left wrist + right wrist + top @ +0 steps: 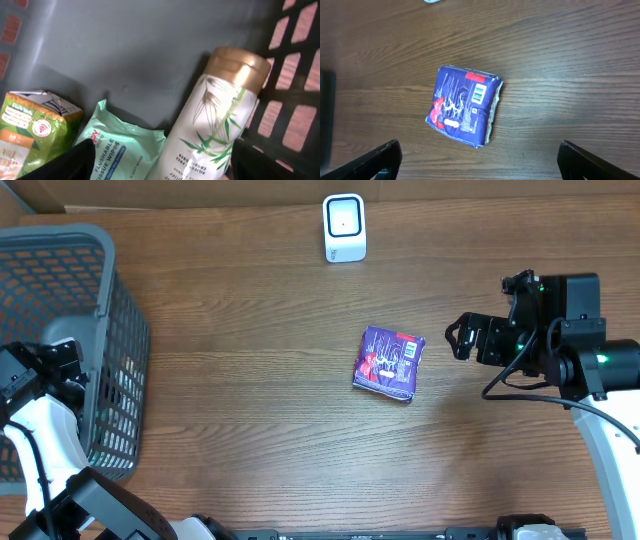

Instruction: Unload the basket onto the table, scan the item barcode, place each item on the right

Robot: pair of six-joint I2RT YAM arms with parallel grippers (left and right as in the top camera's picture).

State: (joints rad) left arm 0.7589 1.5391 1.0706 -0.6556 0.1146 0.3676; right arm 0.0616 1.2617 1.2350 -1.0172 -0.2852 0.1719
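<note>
Right fingers point(375, 160) spread wide, nothing between them but bare table point(580, 60). The purple packet point(464, 106) lies flat out ahead of them, apart from both tips and nearer the one at the picture's left. It's almost square; its slightly longer axis runs away from the fingers, tipped a little off straight. Barcode point(479, 92) is face up, beside the packet's edge on the other finger's side. Overhead, the white scanner point(344, 227) stands at the far table edge, well apart from the packet.

Over to the left fingers point(70, 165): down inside the grey basket point(60, 240), apart, clamped on nothing. Between them lie a mint pack of wipes point(120, 145) and a white bamboo-print bottle point(215, 125), its gold cap pointing away from the tips. A green carton point(35, 125) sits just outside the fingers.
</note>
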